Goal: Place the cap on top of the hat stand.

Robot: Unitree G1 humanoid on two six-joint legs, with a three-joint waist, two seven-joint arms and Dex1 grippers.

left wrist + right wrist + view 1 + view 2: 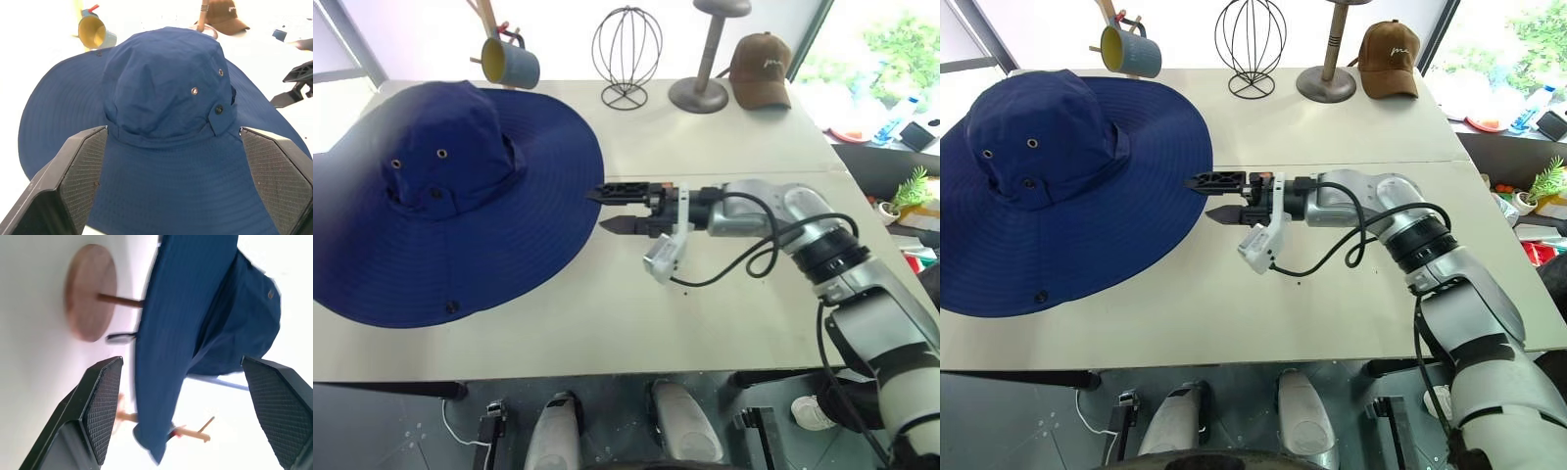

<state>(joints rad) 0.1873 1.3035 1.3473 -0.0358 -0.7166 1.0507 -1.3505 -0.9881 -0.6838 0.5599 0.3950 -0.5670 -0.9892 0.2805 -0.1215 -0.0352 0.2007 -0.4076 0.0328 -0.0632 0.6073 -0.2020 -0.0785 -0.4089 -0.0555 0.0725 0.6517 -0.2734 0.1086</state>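
Your cap [440, 206] is a big, floppy navy sun hat with a very wide brim and small metal eyelets in its crown. It sits raised off the tabletop [724, 284] at its left side, the crown up and the brim spread around it. In the right wrist view you can see the hat stand [90, 293] under the brim: a round wooden base with a thin rod running up beneath the cloth, so the cap rests over it.

Your right claw [612, 210] reaches in level from the right, pointing left, just beside the brim's edge and not gripping it; its two black fingers stand apart. Your left claw [171, 196] faces the crown from close by, with its fingers [83, 181] spread wide either side of it, holding nothing.

The tabletop is pale. Along its far edge you have a blue mug [509, 63] with a yellow inside, a wire globe stand [626, 54], a grey pedestal stand [703, 78] and a brown baseball cap [762, 69].
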